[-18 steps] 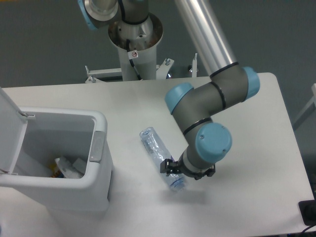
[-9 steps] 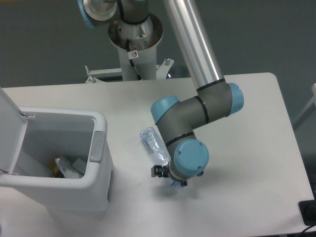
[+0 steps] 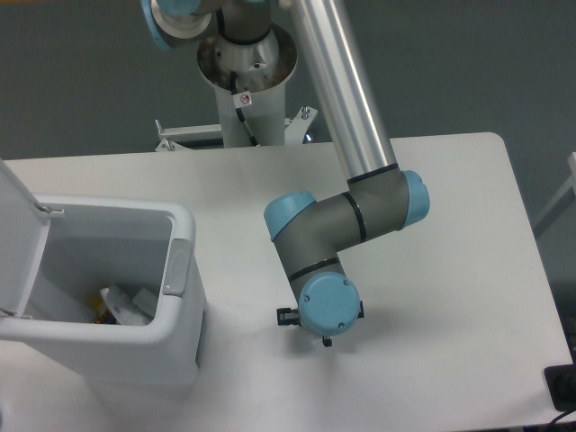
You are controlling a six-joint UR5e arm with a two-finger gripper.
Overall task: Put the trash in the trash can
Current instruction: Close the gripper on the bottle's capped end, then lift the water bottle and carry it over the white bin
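Note:
The trash can [image 3: 183, 310] is a white bin at the left with its lid [image 3: 16, 236] swung open; crumpled clear trash [image 3: 126, 303] lies inside on the bottom. The bottle is hidden. The arm's wrist with its blue cap [image 3: 328, 304] hangs low over the table spot to the right of the bin. My gripper [image 3: 308, 326] sits beneath that wrist, and only small black parts of it stick out at the left, right and bottom. Its fingers are covered, so whether it is open or shut on anything does not show.
The robot's base column [image 3: 245, 81] stands at the back edge of the white table [image 3: 450, 270]. The silver upper arm [image 3: 346, 90] slants across the middle. A dark object [image 3: 562, 387] sits at the table's front right corner.
The wrist has swung left and lowered over the spot where the bottle lay. The bottle, seen beside the gripper in both earlier frames, is now covered by the wrist.

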